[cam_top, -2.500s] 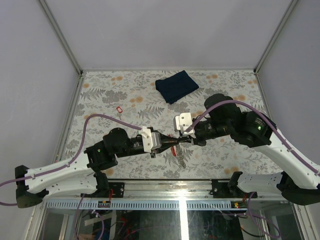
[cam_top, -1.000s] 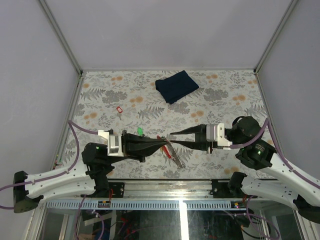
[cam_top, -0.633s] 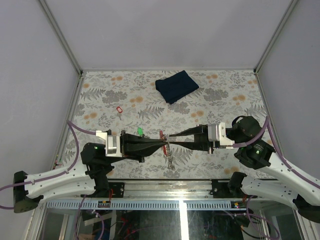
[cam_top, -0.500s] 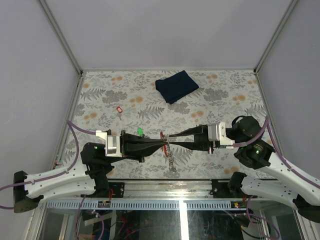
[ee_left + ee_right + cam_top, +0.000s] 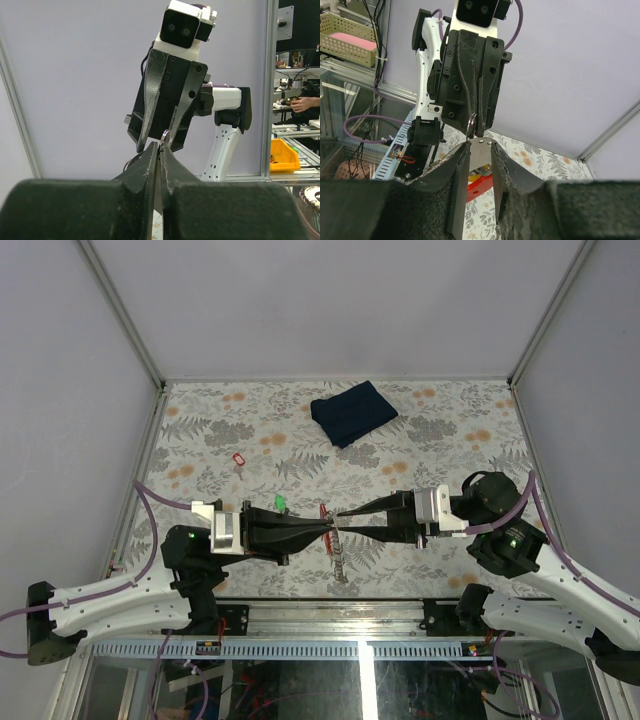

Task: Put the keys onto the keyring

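A floral-patterned table carries a folded dark blue cloth near its far edge. Above the near edge, the left gripper is clamped tight on the thin silvery keyring with its red tag. The right gripper, slightly parted, is beside the ring and pinches nothing. A green-headed key lies beside the left gripper.

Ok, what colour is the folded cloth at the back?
Dark blue cloth, clearest in the top view.

The desk bears a grey leaf print dotted with orange blossoms, the folded cloth is dark blue, the green key is bright-headed, and the silvery keyring carries a red tag.
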Robot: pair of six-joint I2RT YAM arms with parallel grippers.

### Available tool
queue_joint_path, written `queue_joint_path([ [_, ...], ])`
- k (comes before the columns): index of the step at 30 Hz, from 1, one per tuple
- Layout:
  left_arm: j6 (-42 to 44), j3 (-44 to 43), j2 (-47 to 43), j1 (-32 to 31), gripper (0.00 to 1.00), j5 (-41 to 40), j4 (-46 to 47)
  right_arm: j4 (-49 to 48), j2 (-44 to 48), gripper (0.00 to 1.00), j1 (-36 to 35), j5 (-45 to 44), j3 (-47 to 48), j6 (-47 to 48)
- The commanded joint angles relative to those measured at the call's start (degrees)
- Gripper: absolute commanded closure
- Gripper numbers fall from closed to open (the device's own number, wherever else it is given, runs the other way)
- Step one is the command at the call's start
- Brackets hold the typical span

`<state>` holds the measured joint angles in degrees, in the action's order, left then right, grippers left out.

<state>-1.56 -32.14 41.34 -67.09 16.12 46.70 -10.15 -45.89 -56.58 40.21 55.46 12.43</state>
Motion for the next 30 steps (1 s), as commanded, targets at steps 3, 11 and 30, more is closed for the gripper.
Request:
queue_joint_path([
  [3,0.9,-2.0,0.0,-0.1,1.0,-1.2,2.3,-2.5,0.7,0.69,-0.4,1.6,0.1,0.0],
  [11,1.0,-2.1,-0.4,-0.1,1.0,-1.2,2.0,-1.0,1.5,0.68,-0.4,0.0,-0.2,1.6],
  [30,1.4,-2.2,-0.9,-0.1,1.0,-1.6,1.2,0.7,2.3,0.7,-0.4,-0.6,0.3,2.3],
])
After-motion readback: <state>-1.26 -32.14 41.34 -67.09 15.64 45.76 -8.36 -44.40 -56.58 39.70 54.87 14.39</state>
